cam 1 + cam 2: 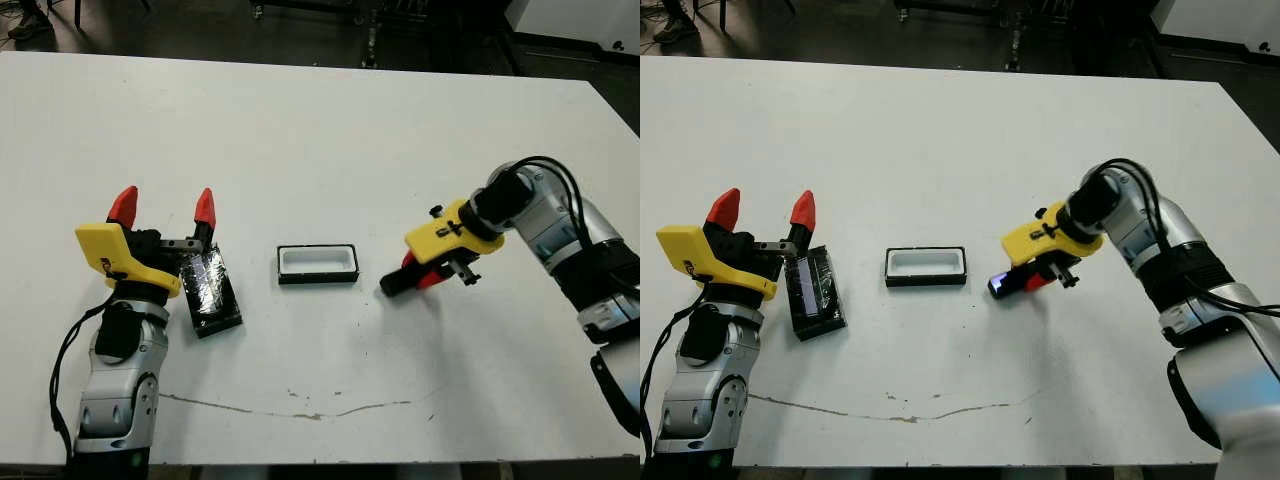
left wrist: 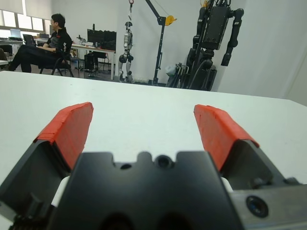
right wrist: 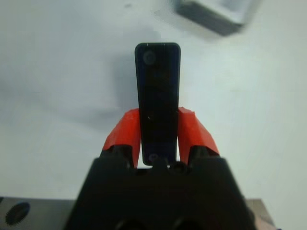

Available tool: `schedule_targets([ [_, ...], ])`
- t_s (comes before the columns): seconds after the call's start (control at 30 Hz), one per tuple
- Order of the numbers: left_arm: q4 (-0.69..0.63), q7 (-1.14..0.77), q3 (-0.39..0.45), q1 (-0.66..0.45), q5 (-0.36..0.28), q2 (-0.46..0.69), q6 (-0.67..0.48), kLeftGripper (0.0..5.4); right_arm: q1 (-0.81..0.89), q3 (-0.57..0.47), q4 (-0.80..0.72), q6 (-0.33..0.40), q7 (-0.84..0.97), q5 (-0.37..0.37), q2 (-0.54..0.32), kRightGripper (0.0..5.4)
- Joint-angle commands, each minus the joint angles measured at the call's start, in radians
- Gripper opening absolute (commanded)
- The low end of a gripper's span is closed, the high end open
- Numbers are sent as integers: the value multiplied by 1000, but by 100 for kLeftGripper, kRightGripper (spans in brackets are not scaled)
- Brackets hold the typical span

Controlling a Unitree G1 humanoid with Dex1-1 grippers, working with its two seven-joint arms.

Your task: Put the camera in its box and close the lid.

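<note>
Red-tipped fingers of the right gripper (image 3: 158,136) are clamping the camera (image 3: 158,96) just right of the white-lined box (image 1: 317,264); the left gripper (image 1: 163,212) is hanging wide beside the lid (image 1: 209,290). A tilted camera risks catching the rim.

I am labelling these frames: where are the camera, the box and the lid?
camera (image 3: 158,105): right wrist view, middle of its dark face.
box (image 1: 317,262): left eye view, white lining.
lid (image 1: 211,291): left eye view, glossy top.
</note>
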Motion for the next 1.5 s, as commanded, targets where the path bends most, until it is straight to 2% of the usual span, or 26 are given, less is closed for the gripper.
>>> schedule_targets([
  [0.03,5,4,4,8,2,-2,-5,540,-38,-68,-62,18,-51,30,-32,166],
  [0.13,6,4,5,10,2,-3,-5,540,-48,-145,-108,65,-90,93,-23,166],
  [0.23,9,1,4,10,-2,-6,-7,540,-52,-209,-102,202,-137,163,10,166],
  [0.33,6,7,0,11,7,-6,-4,540,-64,-249,-98,285,-170,221,37,166],
  [0.43,0,2,3,15,-3,-8,3,540,-83,-254,-150,394,-195,242,54,166],
  [0.5,-7,6,4,18,1,-6,8,540,-91,-254,-191,500,-204,264,73,166],
  [0.63,-17,9,7,20,0,-3,26,540,-83,-211,-328,708,-279,236,105,166],
  [0.73,-17,9,9,19,-1,-5,29,540,-74,-190,-398,855,-334,243,138,166],
  [0.8,-12,6,10,18,3,-3,23,540,-64,-175,-440,936,-366,252,163,166],
  [0.9,-9,6,10,17,12,2,20,540,-49,-156,-480,1018,-407,264,190,166],
  [1.0,-7,6,11,15,15,3,21,540,-40,-131,-507,1058,-434,267,203,166],
  [1.17,-1,5,16,9,11,-2,16,540,-20,-105,-521,1060,-457,282,212,166],
  [1.37,6,-2,15,3,6,-3,4,540,-18,-62,-510,1104,-462,301,214,166],
  [1.47,3,2,12,0,13,-1,12,540,-50,-16,-447,1066,-396,308,197,166],
  [1.5,1,3,12,-1,12,-1,15,540,-58,-3,-425,1032,-370,307,190,166],
])
